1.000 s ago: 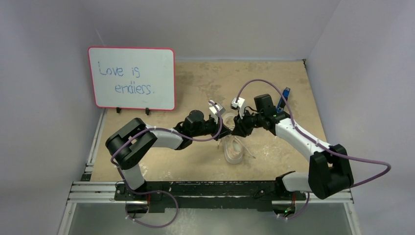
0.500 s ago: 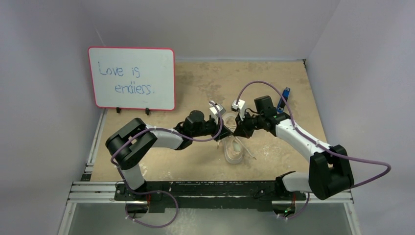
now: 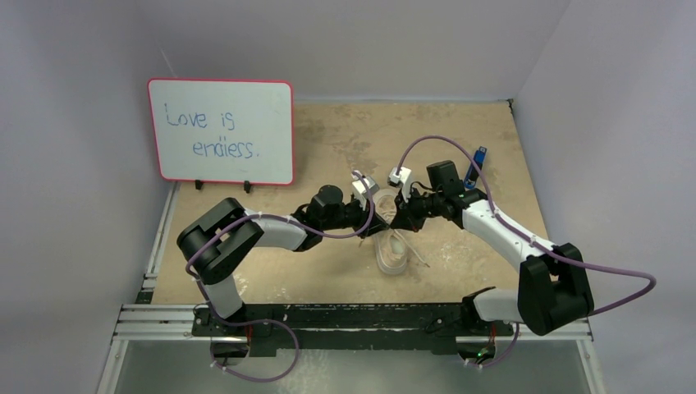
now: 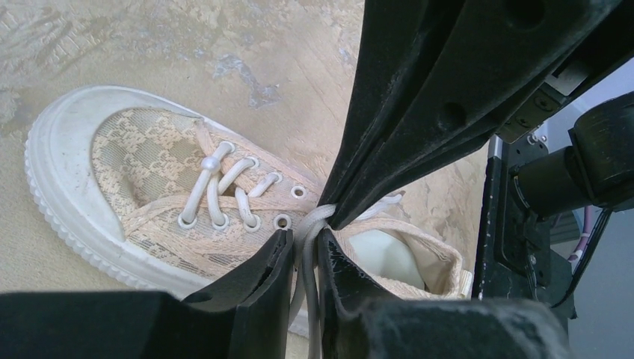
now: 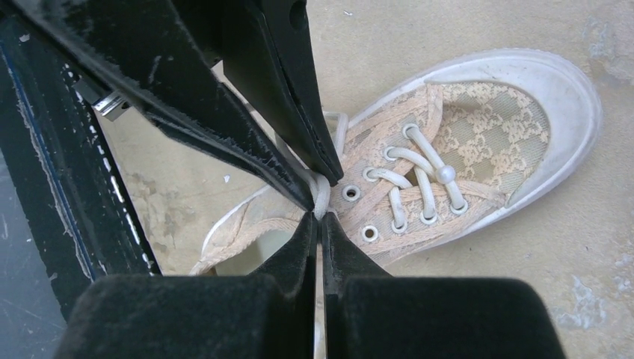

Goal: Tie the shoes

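Observation:
The shoe (image 3: 392, 251), a pale pink-beige low sneaker with white laces, lies mid-table with its toe toward the back. Both grippers meet over its tongue opening. In the left wrist view my left gripper (image 4: 305, 236) has its jaws slightly apart, and two strands of white lace (image 4: 312, 221) run loosely between them. My right gripper (image 5: 318, 218) is shut on the lace (image 5: 321, 196) just above the top eyelets. Its black fingers (image 4: 419, 112) come down from the top of the left wrist view and pinch the same lace. In the top view both fingertips are hidden under the wrists.
A red-framed whiteboard (image 3: 220, 131) reading "Love is endless." stands at the back left. A small blue object (image 3: 477, 163) stands behind the right arm. A loose lace end (image 3: 420, 257) trails right of the shoe. Grey walls enclose the cork-coloured table (image 3: 328, 271).
The left gripper's jaws have parted slightly around the lace. The right gripper has closed on the lace. Both wrists have drifted a little toward the shoe.

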Available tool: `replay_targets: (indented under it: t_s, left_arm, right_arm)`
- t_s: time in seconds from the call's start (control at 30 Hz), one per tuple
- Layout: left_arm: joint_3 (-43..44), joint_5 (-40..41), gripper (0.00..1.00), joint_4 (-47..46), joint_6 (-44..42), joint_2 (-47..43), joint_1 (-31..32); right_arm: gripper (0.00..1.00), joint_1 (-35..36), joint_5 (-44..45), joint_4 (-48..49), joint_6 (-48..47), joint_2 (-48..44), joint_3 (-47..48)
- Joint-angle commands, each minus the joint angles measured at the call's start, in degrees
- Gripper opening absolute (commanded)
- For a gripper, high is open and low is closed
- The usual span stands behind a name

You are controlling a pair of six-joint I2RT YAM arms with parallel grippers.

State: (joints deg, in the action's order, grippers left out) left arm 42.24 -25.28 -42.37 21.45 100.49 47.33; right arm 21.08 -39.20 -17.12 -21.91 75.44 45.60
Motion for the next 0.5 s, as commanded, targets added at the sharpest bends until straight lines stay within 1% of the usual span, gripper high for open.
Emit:
replay_targets:
  t_s: [0.0,0.1,0.13,0.23,0.27,0.37,0.47]
  left_arm:
    - [0.9,-0.8,0.12,-4.1,-0.1,-0.6,0.2]
    - [1.4,0.0,0.02,-4.3,0.1,-0.4,0.2]
    - [1.5,0.0,0.00,-4.2,0.0,-0.3,0.2]
    - [1.5,0.0,0.00,-4.2,-0.1,-0.3,0.1]
    - [1.4,-0.1,0.00,-4.1,-0.2,-0.3,0.2]
    - [1.3,-0.3,0.00,-3.8,-0.3,-0.5,0.2]
    - [1.2,-0.3,0.00,-3.5,-0.5,-0.8,0.2]
  right_arm:
    - [0.00,0.1,-3.5,0.5,-0.2,-1.3,0.9]
    - [0.01,0.1,-2.9,-0.1,0.3,-1.4,0.9]
    - [0.08,0.1,-2.3,-0.2,0.8,-1.6,0.9]
    - [0.28,-0.3,-0.4,1.2,3.3,-3.0,0.3]
    - [0.33,-0.4,0.4,2.6,4.8,-3.6,-0.3]
    - [0.36,-0.8,1.0,4.4,6.3,-4.3,-1.0]
    - [0.32,-1.1,0.3,3.7,6.0,-3.2,-0.5]
